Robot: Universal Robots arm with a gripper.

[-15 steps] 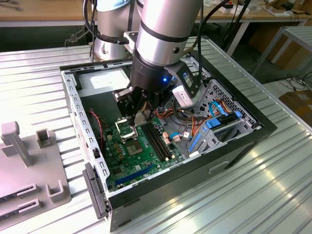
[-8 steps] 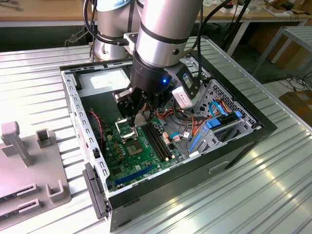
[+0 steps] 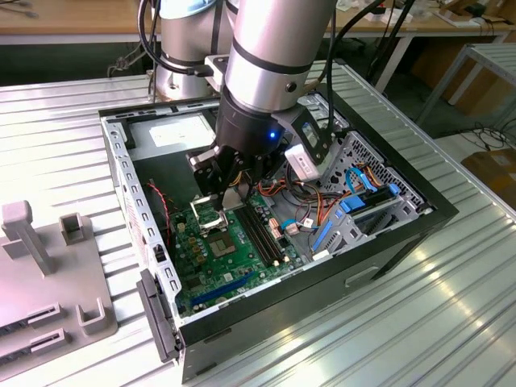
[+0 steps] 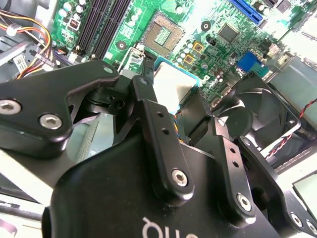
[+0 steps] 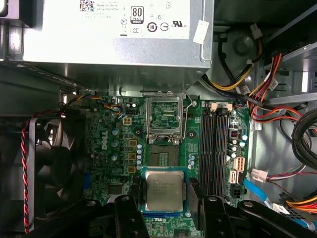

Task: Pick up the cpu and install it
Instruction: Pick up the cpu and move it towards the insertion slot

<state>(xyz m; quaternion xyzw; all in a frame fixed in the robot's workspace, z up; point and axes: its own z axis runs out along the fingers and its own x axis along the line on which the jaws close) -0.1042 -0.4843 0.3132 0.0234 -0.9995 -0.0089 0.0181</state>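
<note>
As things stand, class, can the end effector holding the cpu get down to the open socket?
Probably yes: the end effector holds the cpu near the socket, whose cover plate is flipped up; nothing lies between.

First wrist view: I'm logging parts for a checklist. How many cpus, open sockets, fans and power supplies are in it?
cpu: 1
open socket: 1
fan: 1
power supply: 1
Total: 4
</note>
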